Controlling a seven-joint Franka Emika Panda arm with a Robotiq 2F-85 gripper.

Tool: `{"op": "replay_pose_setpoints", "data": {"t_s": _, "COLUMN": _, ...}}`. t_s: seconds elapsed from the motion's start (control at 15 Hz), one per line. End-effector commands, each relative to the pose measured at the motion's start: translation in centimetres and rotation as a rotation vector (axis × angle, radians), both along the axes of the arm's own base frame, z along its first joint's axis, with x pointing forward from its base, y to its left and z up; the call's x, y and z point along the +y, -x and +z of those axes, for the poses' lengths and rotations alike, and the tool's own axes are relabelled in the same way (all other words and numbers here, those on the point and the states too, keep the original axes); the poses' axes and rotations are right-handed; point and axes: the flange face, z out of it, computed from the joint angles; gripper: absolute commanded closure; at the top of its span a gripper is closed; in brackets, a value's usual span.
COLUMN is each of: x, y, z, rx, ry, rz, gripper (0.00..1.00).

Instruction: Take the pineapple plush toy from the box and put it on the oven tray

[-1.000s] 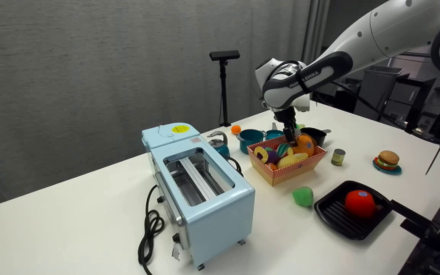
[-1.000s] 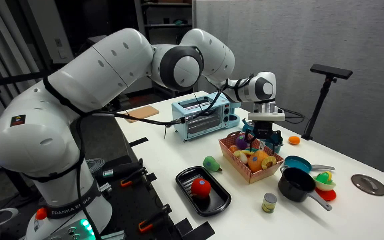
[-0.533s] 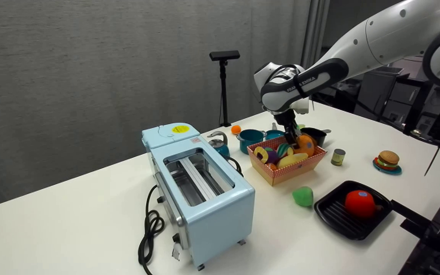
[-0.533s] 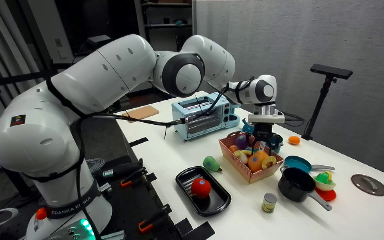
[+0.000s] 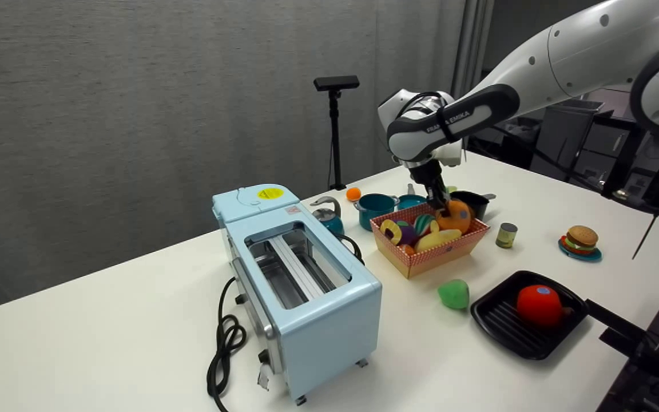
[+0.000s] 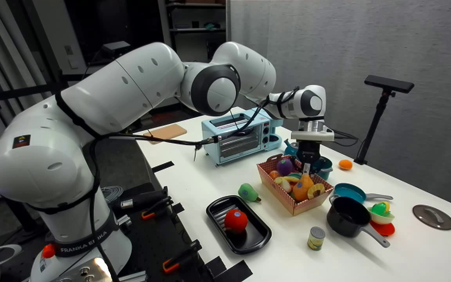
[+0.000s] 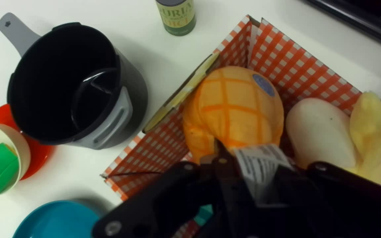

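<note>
The pineapple plush toy is yellow-orange with an orange grid pattern, and sits at one end of the box, which is red-checked inside. My gripper is shut on its upper end; in the wrist view the cloth is creased at the fingertips, and a white printed tag sticks out over them. In an exterior view the toy looks stretched upward toward the gripper, its lower part still inside the box. The oven tray, black and ribbed, holds a red round toy in both exterior views.
A yellow fruit toy and a purple one share the box. Around it stand a black pot, a can, a green pear toy and a teal pot. The light-blue toaster stands farther off.
The gripper has come down into the box, its fingers have drawn together on the pineapple plush toy, and it has risen slightly. The toy's upper end is now pulled upward.
</note>
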Motion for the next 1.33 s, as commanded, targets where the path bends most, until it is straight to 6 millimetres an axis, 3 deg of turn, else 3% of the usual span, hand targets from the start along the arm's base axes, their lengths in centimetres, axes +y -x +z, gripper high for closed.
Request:
{"op": "replay_pose_setpoints", "data": {"t_s": 0.0, "x": 1.1, "y": -0.1, "z": 1.5, "rx": -0.002, "ry": -0.004, "rz": -0.012, "gripper": 0.98}}
{"op": "replay_pose_setpoints", "data": {"t_s": 0.67, "x": 3.6, "y": 1.7, "z": 6.6, "rx": -0.048, "ry": 0.014, "rz": -0.006, "gripper": 0.96}}
{"op": "replay_pose_setpoints", "data": {"t_s": 1.27, "x": 5.5, "y": 5.9, "z": 10.1, "rx": -0.152, "ry": 0.055, "rz": 0.093, "gripper": 0.96}}
